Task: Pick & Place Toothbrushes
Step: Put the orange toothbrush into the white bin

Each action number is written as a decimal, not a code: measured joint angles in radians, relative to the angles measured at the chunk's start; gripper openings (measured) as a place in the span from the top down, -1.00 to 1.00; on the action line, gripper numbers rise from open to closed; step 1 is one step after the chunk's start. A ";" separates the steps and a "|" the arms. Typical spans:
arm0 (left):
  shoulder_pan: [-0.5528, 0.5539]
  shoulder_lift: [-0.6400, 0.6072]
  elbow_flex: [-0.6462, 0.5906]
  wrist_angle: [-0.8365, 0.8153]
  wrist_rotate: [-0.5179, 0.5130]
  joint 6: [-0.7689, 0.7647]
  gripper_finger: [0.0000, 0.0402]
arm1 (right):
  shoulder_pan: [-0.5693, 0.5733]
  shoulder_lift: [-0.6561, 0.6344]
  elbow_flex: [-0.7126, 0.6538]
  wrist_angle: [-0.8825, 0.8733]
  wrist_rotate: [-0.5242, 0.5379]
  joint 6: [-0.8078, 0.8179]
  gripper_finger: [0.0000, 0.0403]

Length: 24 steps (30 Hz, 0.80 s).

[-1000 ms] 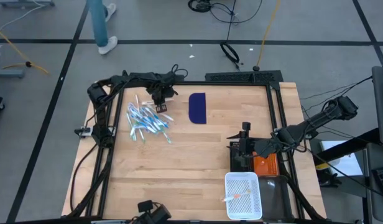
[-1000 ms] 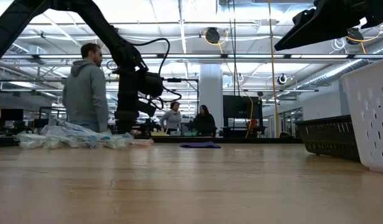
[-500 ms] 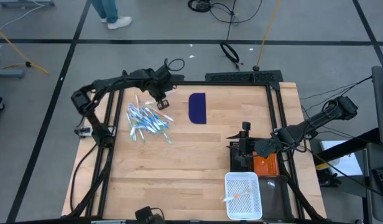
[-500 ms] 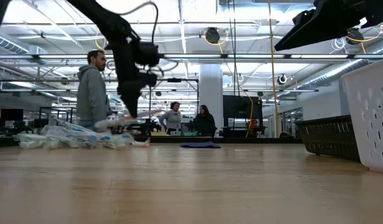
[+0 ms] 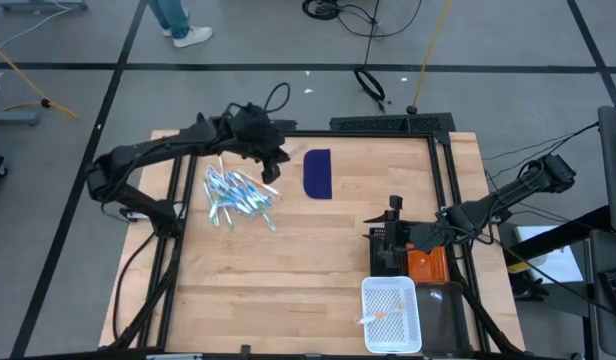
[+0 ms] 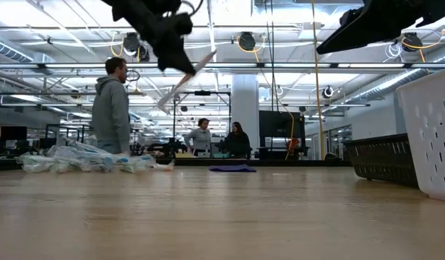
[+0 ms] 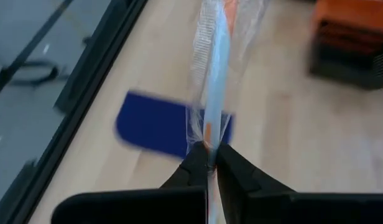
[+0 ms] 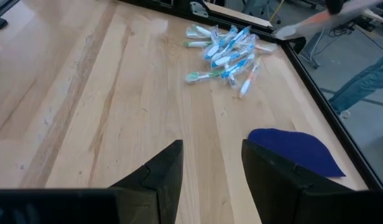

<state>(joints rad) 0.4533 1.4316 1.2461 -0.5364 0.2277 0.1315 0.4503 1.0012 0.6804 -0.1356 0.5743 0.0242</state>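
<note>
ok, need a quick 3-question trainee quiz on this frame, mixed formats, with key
1. True or false: the left gripper has its jaws shut on a wrapped toothbrush, lifted clear of the table.
2. Multiple choice: where is the white basket?
A. beside the pile of toothbrushes
B. at the table's near edge on the right arm's side
C. on the dark blue flat piece
3. Fill in: the right gripper hangs with its jaws ____ and nothing between them.

Key: 1 true; 2 B; 3 open
</note>
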 joint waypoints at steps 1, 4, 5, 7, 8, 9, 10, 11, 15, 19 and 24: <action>-0.018 -0.004 0.000 0.022 0.004 -0.011 0.98 | 0.000 0.000 0.000 0.002 0.000 0.000 0.23; -0.074 -0.006 0.001 0.070 0.005 -0.033 0.96 | 0.000 0.000 0.000 0.021 0.000 -0.002 0.23; -0.092 -0.005 0.001 0.085 0.005 -0.037 0.96 | 0.000 0.000 0.000 0.031 0.000 -0.003 0.23; -0.130 -0.004 0.001 0.122 0.004 -0.037 0.98 | 0.000 0.000 0.000 0.063 0.005 -0.012 0.23; -0.150 -0.001 0.001 0.142 0.004 -0.038 0.98 | 0.000 0.000 0.000 0.074 0.007 -0.017 0.23; -0.168 0.001 0.001 0.161 0.004 -0.042 0.98 | -0.003 0.000 0.000 0.082 0.007 -0.023 0.23; -0.186 0.003 0.001 0.175 0.001 -0.049 0.97 | -0.007 0.000 0.000 0.091 0.006 -0.031 0.23; -0.205 0.004 0.001 0.189 -0.006 -0.053 0.96 | -0.012 0.000 0.000 0.104 0.006 -0.037 0.23; -0.283 0.003 0.001 0.274 -0.049 -0.053 0.98 | -0.040 0.000 0.000 0.149 0.006 -0.048 0.23; -0.356 0.003 0.001 0.342 -0.095 -0.056 0.96 | -0.073 0.000 0.000 0.207 0.004 -0.059 0.23; -0.441 0.017 0.001 0.386 -0.210 -0.047 0.97 | -0.101 0.000 0.000 0.278 0.000 -0.087 0.23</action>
<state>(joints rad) 0.0118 1.4482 1.2472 -0.1500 0.0178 0.0841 0.3494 1.0016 0.6804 0.1425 0.5747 -0.0625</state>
